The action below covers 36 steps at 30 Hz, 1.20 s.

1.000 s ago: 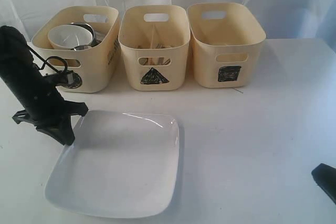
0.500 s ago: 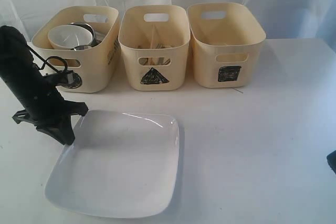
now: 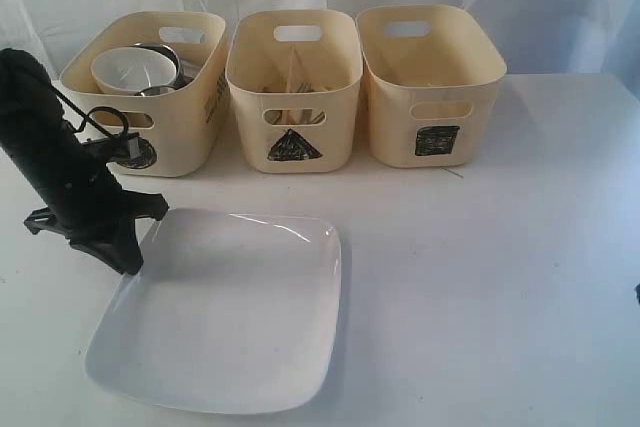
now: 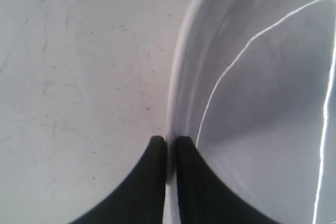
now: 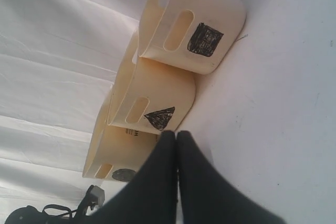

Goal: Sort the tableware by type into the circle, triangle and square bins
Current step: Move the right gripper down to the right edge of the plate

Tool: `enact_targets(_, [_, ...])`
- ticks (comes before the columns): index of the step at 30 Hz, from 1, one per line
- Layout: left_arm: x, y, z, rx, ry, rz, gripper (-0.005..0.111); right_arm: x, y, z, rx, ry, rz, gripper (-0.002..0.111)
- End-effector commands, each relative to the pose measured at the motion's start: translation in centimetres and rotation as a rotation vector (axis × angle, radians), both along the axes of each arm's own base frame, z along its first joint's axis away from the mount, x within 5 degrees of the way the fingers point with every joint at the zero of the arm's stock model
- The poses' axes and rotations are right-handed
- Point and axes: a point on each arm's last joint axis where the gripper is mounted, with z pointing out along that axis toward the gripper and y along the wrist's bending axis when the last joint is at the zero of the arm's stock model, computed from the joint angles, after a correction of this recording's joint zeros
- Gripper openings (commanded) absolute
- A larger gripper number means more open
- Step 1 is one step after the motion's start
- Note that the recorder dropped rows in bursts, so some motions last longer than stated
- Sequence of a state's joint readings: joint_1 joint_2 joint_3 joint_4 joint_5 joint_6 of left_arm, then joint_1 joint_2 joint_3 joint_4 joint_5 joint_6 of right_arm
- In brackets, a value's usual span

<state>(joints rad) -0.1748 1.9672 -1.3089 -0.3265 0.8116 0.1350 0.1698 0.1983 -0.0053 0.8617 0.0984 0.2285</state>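
Plate: lg white square, glossy, rim pinched by L tool.

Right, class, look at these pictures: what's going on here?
The left gripper pinches the rim of the large white square plate, lying on the table. The circle bin holds bowls, the triangle bin cutlery; the square bin stands beside them. The right gripper is shut, holding nothing.
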Motion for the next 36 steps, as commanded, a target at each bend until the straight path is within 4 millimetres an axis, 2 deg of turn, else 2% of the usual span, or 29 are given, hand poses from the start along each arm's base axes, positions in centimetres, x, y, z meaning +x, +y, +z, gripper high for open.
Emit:
enact_targets(1, [-0.2, -0.1, 0.3, -0.007, -0.002, 0.005, 0.0, -0.1, 0.1, -0.2, -0.04, -0.005, 0.016, 0.0])
enact_targets(10, [-0.2, -0.1, 0.3, -0.007, -0.004, 0.006, 0.0, -0.2, 0.3, 0.0, -0.07, 0.0, 0.048, 0.0])
enact_targets(16, [-0.1, -0.1, 0.3, -0.007, -0.009, 0.008, 0.0, 0.3, 0.9, 7.3, -0.256, -0.176, 0.124, 0.0])
enact_targets(20, [-0.1, -0.1, 0.3, -0.007, -0.009, 0.008, 0.0, 3.4, 2.2, 10.9, -0.454, -0.046, 0.288, 0.0])
enact_targets(25, [-0.1, -0.1, 0.3, -0.007, -0.009, 0.008, 0.0, 10.4, 4.1, 12.7, -0.657, 0.175, 0.518, 0.0])
enact_targets(28, [-0.1, -0.1, 0.3, -0.007, -0.011, 0.009, 0.0, 14.5, 5.3, 12.0, -0.725, 0.261, 0.655, 0.0])
enact_targets(32, [-0.1, -0.1, 0.3, -0.008, -0.013, 0.01, 0.0, 19.0, 7.1, 8.9, -0.74, 0.377, 0.793, 0.0])
enact_targets(34, [-0.1, -0.1, 0.3, -0.008, -0.015, 0.011, 0.0, 20.3, 8.2, 7.0, -0.727, 0.421, 0.874, 0.0])
enact_targets(36, [-0.1, -0.1, 0.3, -0.008, -0.017, 0.012, 0.0, 21.3, 9.3, 5.1, -0.712, 0.439, 1.006, 0.005])
